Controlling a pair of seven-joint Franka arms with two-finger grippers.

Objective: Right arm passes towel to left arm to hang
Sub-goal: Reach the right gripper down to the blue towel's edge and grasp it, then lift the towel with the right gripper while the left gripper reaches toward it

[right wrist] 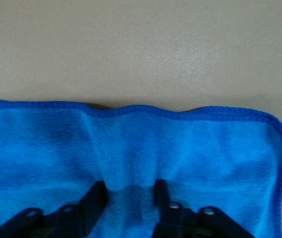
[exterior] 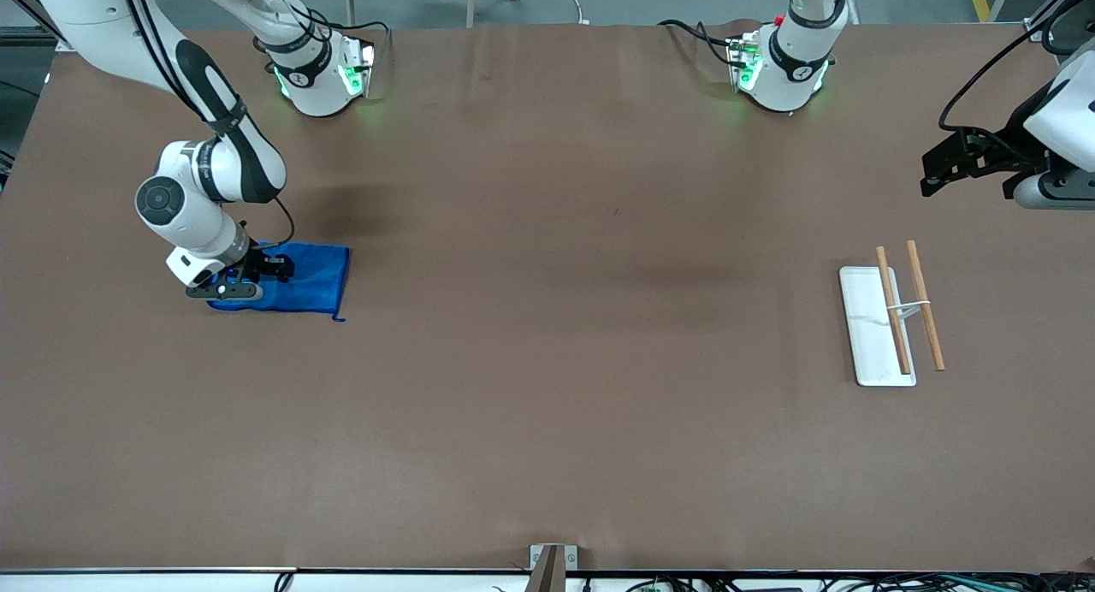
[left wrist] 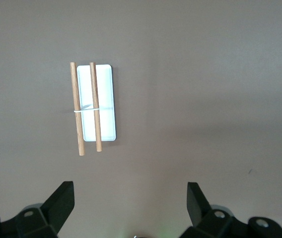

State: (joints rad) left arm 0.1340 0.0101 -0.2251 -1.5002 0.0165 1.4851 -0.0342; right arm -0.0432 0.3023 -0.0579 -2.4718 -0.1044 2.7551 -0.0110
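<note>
The bright blue towel (exterior: 315, 277) lies flat on the brown table at the right arm's end, with a loose thread at its corner nearest the front camera. My right gripper (exterior: 275, 269) is down on it, and its jaws are closing around a puckered fold of the cloth. In the right wrist view the towel (right wrist: 195, 148) fills the picture around the right gripper (right wrist: 130, 191), and its darker hem shows along the edge. My left gripper (exterior: 934, 174) waits open and empty in the air at the left arm's end; its own view shows it (left wrist: 131, 198) over bare table.
A small rack stands at the left arm's end: a white base (exterior: 866, 340) with two wooden rods (exterior: 926, 305) held above it. It also shows in the left wrist view (left wrist: 106, 89). The arms' bases stand along the table's edge farthest from the front camera.
</note>
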